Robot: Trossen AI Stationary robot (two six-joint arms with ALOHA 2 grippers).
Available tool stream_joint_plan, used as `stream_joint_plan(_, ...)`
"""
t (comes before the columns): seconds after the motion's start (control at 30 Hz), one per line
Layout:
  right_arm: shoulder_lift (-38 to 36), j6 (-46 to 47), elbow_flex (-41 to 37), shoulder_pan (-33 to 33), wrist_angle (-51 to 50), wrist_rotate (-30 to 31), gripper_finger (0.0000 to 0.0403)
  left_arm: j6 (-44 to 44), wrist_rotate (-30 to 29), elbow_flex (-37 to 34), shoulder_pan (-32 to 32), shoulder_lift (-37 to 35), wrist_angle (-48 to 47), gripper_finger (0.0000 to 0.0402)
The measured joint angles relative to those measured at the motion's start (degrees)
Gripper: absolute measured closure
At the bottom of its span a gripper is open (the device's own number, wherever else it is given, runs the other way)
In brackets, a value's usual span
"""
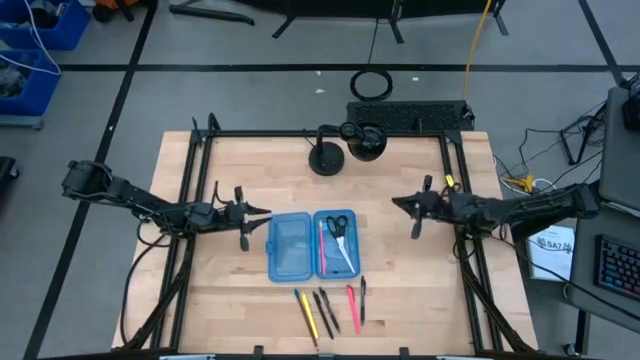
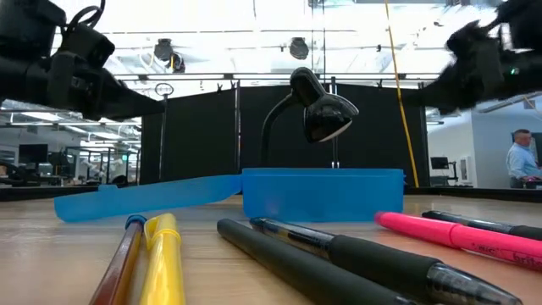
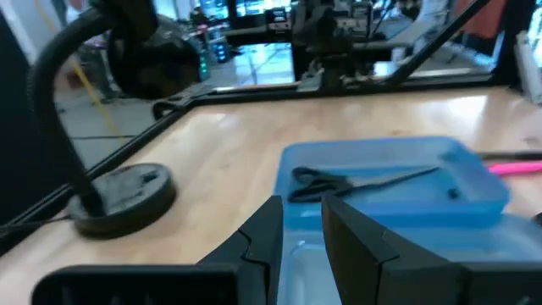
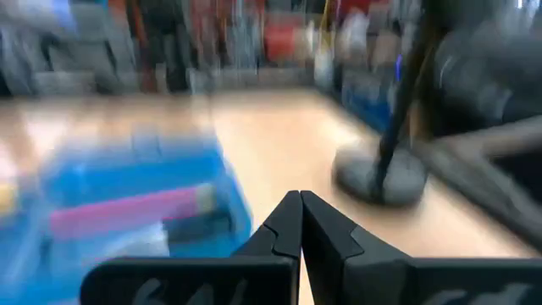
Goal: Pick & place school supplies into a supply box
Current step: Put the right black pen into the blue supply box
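The supply box (image 1: pixel 310 245), translucent blue, lies open in the middle of the table, its two halves side by side. Its right half holds black-handled scissors (image 1: pixel 338 225) and a pink pen (image 1: pixel 322 245). Several more pens lie on the table near the front edge, among them a yellow one (image 1: pixel 306 315), a pink one (image 1: pixel 352 308) and a black one (image 1: pixel 362 298). My left gripper (image 1: pixel 264 212) hovers just left of the box's far left corner, open, with nothing between its fingers (image 3: pixel 303 229). My right gripper (image 1: pixel 398 203) hovers to the right of the box, shut and empty (image 4: pixel 299 207).
A black desk lamp stands at the back centre of the table, base (image 1: pixel 326 158) and head (image 1: pixel 366 140). A black metal frame (image 1: pixel 190 200) borders the table. In the low view the loose pens (image 2: pixel 339 254) lie close in front of the box (image 2: pixel 322 193).
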Motion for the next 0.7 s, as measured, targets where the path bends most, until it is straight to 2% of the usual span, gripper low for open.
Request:
stream_joint_plan(0.13, 5.25, 7.26, 14.16, 3.32, -16.88, 1.23, 0.0403, 1.41, -0.92, 0.04, 0.00, 0.00, -0.02, 0.0314)
stream_joint_plan(0.23, 13.58, 14.52, 23.54, 8.27, -29.47, 2.74, 0.0403, 3.09, -0.77, 0.04, 0.00, 0.00, 0.17, 0.0314)
stream_joint_plan(0.53, 42.96, 33.81, 53.28, 23.68, -47.50, 1.55, 0.0403, 4.34, -0.75, 0.04, 0.11, 0.00, 0.13, 0.0314)
stream_joint_plan(0.7, 54.66, 51.82, 68.86, 29.37, -58.08, 1.13, 0.0403, 5.25, -0.74, 0.06, 0.11, 0.00, 0.11, 0.0314)
